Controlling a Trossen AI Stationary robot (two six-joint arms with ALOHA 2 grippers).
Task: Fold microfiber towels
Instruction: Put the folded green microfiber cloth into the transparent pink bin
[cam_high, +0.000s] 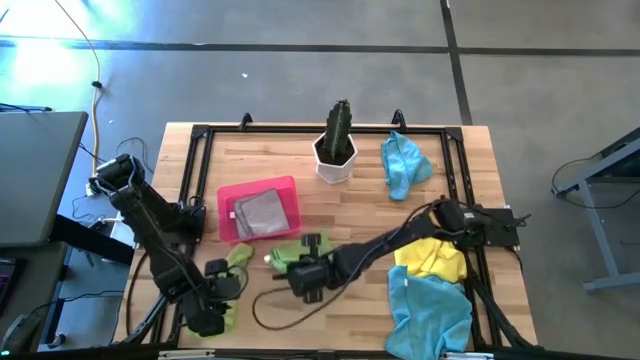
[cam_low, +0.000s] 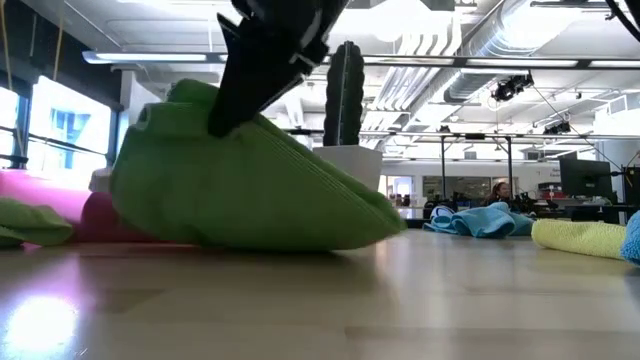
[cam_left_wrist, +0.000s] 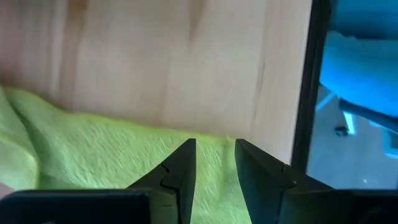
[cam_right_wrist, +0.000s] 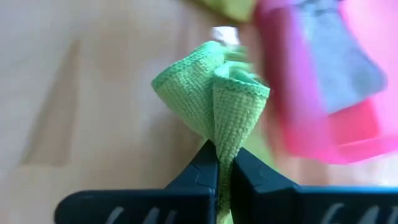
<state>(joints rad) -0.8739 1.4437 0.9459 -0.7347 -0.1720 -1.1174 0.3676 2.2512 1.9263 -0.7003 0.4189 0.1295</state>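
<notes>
Though pinched, ribbed lime towel (cam_right_wrist: 214, 93)

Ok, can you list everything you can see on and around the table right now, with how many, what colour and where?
Lime green towel: one, pinched and lifted, front middle of table.
Second lime green towel: one, front left, under the left gripper.
Grey towel: one, lying in the tray.
Pink tray: one, left of centre.
Light blue towels: two, one back right, one front right.
Yellow towel: one, front right, above the blue one.
Cactus in white pot: one, back centre.
Wooden table: one, black frame round it.
Person: one, far back in the room.
Left gripper: fingers slightly apart, over the green cloth.
Right gripper: fingers shut on the lime green towel.
</notes>
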